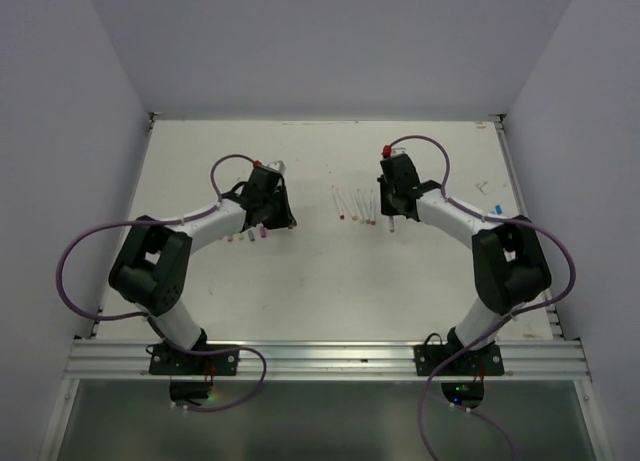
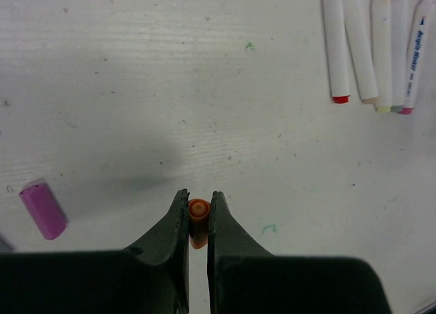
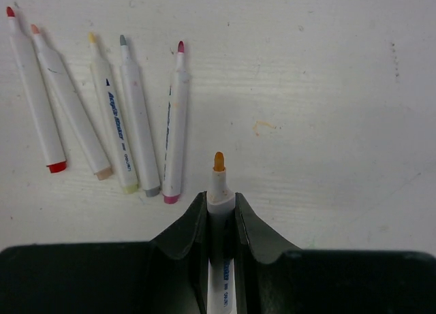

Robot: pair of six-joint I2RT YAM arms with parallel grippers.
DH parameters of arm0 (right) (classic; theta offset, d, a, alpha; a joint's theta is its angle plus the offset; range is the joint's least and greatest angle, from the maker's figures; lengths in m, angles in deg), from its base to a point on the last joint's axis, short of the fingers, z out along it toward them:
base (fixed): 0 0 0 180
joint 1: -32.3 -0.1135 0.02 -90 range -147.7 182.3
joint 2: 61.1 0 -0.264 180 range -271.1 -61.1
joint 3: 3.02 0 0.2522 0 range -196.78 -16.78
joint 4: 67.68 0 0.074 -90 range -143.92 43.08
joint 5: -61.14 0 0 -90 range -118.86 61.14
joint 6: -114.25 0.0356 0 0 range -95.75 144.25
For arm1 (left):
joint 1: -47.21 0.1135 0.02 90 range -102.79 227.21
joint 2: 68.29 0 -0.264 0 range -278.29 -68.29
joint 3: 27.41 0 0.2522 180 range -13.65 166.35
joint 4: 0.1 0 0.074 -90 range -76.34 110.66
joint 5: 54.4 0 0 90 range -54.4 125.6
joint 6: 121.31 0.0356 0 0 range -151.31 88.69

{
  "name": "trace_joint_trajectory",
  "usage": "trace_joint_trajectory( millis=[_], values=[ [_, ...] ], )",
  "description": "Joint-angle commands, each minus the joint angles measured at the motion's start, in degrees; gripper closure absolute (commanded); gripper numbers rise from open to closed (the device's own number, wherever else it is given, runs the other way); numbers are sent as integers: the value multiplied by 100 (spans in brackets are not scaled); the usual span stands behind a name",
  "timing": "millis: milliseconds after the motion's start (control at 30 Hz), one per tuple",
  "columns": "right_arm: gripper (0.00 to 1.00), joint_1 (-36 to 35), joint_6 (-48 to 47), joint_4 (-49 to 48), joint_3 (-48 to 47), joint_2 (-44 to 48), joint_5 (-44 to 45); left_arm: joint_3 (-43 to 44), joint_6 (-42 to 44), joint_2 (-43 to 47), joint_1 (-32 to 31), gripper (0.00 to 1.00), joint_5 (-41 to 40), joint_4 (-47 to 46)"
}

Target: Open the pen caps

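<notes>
Top external: high, behind the arm bases, facing forward and down; whole table in view, far off. Left wrist: close to the tabletop, looking out past the left gripper; pen row at upper right. Right wrist: equally close, past the right gripper; same row at upper left. All three views share that row.

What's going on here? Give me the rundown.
The left end effector is shut on an orange cap. The right end effector is shut on an orange-tipped pen whose tip is bare. Beside it, five other pens lie uncapped in a row on the table. A purple cap lies loose.
</notes>
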Motion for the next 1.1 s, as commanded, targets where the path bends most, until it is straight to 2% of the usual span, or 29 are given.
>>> trace_joint_trajectory(
  millis=[0, 367, 533, 733, 933, 1067],
  values=[
    [100, 50, -90, 37, -431, -484, -213, 53, 289, -152, 5, 100, -540, 38],
    [100, 164, -28, -183, -1161, -1532, -152, 238, 500, -583, 5, 100, -1208, 231],
    [89, 234, 25, -271, -1249, -1681, -204, 212, 536, -672, -4, 100, -1665, 267],
    [79, 270, 51, -306, -1319, -1770, -336, 71, 500, -610, 5, 87, -1921, 311],
    [72, 278, 7, -236, -1416, -1734, -372, -157, 474, -461, -4, 78, -2026, 311],
    [70, 296, -10, -174, -1478, -1699, -416, -228, 430, -320, -4, 67, -2096, 302]
  ],
)
